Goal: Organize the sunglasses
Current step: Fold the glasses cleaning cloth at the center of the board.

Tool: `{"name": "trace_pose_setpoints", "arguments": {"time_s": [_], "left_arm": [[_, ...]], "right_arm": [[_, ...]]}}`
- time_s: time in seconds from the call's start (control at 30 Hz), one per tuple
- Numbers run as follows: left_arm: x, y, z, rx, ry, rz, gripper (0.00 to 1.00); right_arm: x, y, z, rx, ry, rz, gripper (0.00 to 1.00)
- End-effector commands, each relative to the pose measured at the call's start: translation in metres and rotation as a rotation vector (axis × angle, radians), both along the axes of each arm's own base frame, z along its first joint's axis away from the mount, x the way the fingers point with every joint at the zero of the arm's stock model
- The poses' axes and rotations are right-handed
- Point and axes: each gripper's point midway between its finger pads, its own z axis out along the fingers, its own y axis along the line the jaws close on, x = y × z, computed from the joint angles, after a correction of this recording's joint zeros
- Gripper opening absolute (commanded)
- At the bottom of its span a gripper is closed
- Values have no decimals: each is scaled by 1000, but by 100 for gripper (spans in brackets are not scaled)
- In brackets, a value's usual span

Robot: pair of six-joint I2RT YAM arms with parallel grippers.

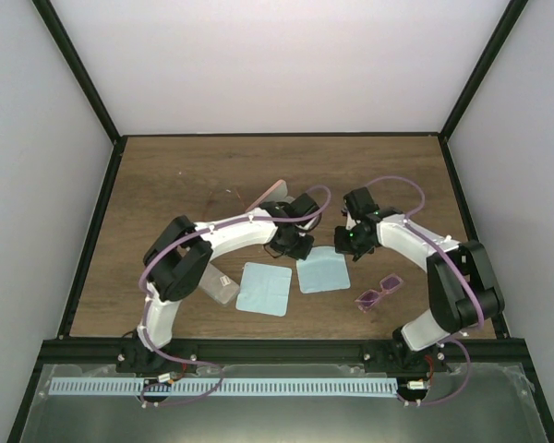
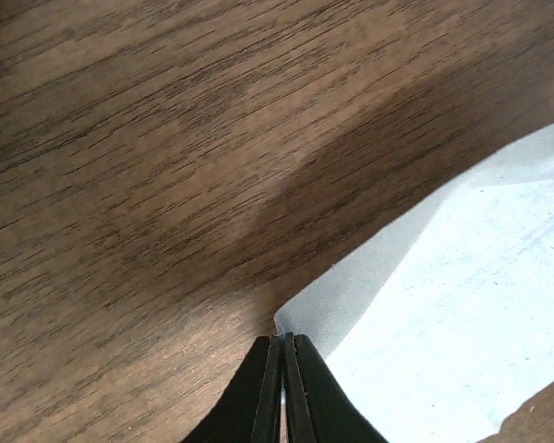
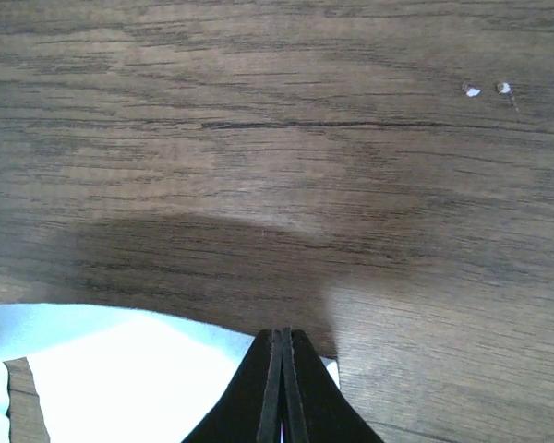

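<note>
Mid-frame on the table [image 1: 166, 185], the left tool [image 2: 283, 340] and right tool [image 3: 283, 332], both closed tight, pinch upper corners of the right cloth [image 1: 325, 277].

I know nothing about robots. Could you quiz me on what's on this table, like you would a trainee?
1. True or false: the purple-pink sunglasses lie on a cloth.
2. Fill in: the grey case lies beside the ___ arm.
3. The left gripper and right gripper both pinch: A a case, B a blue cloth, C sunglasses.
Key: 1 false; 2 left; 3 B.
</note>
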Motion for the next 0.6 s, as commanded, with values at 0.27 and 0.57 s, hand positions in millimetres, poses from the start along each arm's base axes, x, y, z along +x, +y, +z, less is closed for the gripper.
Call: {"name": "trace_pose_setpoints", "arguments": {"time_s": [0.27, 0.57], "left_arm": [[-16, -10, 25, -42, -19, -36, 4], [-32, -5, 20, -49, 14, -42, 4]], "right_arm": [[-8, 2, 9, 11, -19, 30, 1], [-20, -4, 4, 2, -4, 13, 1]]}}
